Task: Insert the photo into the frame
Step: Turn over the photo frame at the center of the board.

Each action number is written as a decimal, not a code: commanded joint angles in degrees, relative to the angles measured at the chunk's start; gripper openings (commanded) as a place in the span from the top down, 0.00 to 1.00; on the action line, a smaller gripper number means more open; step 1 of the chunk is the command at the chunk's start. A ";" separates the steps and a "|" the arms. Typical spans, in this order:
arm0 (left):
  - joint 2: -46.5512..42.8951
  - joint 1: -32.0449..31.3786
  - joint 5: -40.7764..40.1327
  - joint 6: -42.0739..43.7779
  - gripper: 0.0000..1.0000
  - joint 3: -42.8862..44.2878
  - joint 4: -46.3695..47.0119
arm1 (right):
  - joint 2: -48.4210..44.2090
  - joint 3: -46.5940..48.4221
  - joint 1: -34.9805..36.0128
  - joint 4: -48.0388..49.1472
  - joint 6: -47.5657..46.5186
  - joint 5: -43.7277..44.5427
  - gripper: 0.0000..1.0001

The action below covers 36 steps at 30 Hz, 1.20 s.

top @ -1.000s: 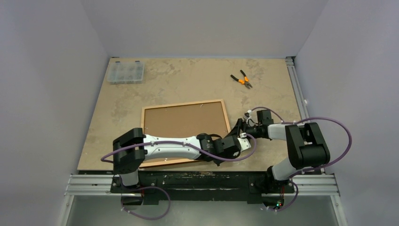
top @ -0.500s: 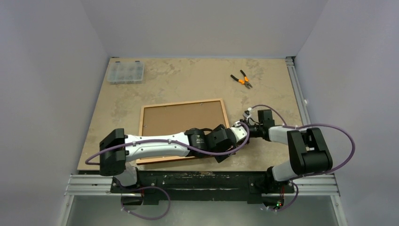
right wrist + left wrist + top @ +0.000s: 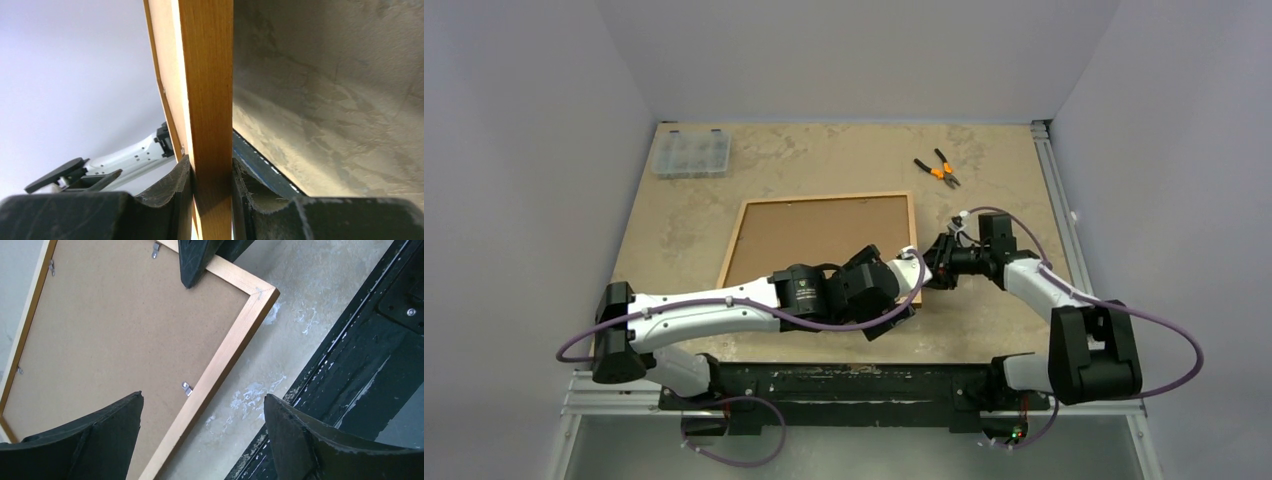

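The frame (image 3: 824,199) is held back up, its right side lifted off the table, its brown backing panel (image 3: 814,235) held in by small metal clips. My right gripper (image 3: 934,268) is shut on the frame's right edge, and the wrist view shows the wooden moulding (image 3: 205,75) pinched between the right gripper's (image 3: 210,165) two pads. My left gripper (image 3: 886,300) hovers over the frame's near right corner. In its own view the left gripper (image 3: 202,397) stands wide open above the moulding (image 3: 225,355) and holds nothing. The photo is out of view.
Orange-handled pliers (image 3: 938,170) lie at the back right. A clear plastic parts box (image 3: 690,153) sits at the back left. A black rail (image 3: 844,378) runs along the table's near edge, close to the frame's corner. Grey walls close in three sides.
My left gripper has opened, let go of the frame, and risen. The right gripper has shut on the frame's right edge. The frame has shifted away and rightward.
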 commanded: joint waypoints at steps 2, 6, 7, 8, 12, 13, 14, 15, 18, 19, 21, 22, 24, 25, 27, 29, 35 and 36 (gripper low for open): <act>-2.86 -1.23 -2.48 4.30 0.13 0.17 -3.08 | -3.58 3.18 -0.28 1.55 9.97 -5.31 1.00; -3.66 -2.47 -3.25 4.81 0.15 -1.71 -2.52 | -5.19 3.22 -0.31 2.94 13.60 -5.84 1.00; -3.62 -2.87 -4.41 4.75 0.15 -2.30 -2.19 | -5.68 3.41 -0.29 2.99 14.16 -5.90 1.00; -3.51 -3.26 -5.66 4.73 0.16 -2.94 -1.75 | -6.15 3.52 -0.29 2.97 14.64 -5.91 1.00; -2.68 -4.40 -12.22 4.44 0.19 -5.76 1.43 | -8.26 4.50 -0.32 2.39 16.40 -6.42 1.00; -2.34 -4.55 -13.76 4.52 0.20 -6.51 2.37 | -8.78 4.80 -0.31 2.13 16.82 -6.43 1.00; -1.95 -4.67 -15.67 4.47 0.21 -7.06 3.28 | -9.36 5.13 -0.28 1.86 17.10 -6.44 1.00; -1.50 -4.76 -17.72 4.32 0.22 -7.52 4.07 | -9.87 5.51 -0.27 1.39 17.21 -6.36 1.00; 0.18 -4.92 -23.17 4.02 0.25 -8.02 5.57 | -11.04 6.49 -0.24 -0.04 17.27 -6.35 1.00; 0.70 -4.91 -24.78 3.95 0.26 -8.17 6.11 | -11.49 6.56 -0.28 -0.17 17.43 -6.41 1.00; 2.02 -4.96 -27.26 4.25 0.28 -8.25 6.98 | -12.07 6.48 -0.37 -0.56 17.71 -6.44 1.00; 2.75 -4.96 -28.74 3.94 0.31 -7.98 7.02 | -12.44 6.48 -0.32 -0.75 17.82 -6.44 1.00; 4.10 -4.96 -31.56 3.68 0.36 -7.57 7.24 | -13.22 6.19 -0.27 -1.19 18.11 -6.48 1.00; 4.75 -4.96 -32.84 3.36 0.37 -7.27 7.21 | -13.62 6.02 -0.33 -1.29 18.19 -6.48 1.00; 5.98 -4.95 -35.45 3.24 0.42 -6.78 7.30 | -14.14 5.74 -0.37 -1.58 18.29 -6.35 1.00; 7.26 -4.94 -37.44 2.95 0.49 -5.93 6.86 | -14.58 5.35 -0.31 -1.69 18.29 -6.35 1.00; 7.89 -5.05 -40.54 1.75 0.80 -4.41 4.89 | -15.17 4.10 -0.32 -0.97 18.00 -6.57 1.00; 7.59 -5.05 -40.73 1.67 0.85 -4.38 4.74 | -15.25 3.96 -0.29 -0.83 17.76 -6.41 1.00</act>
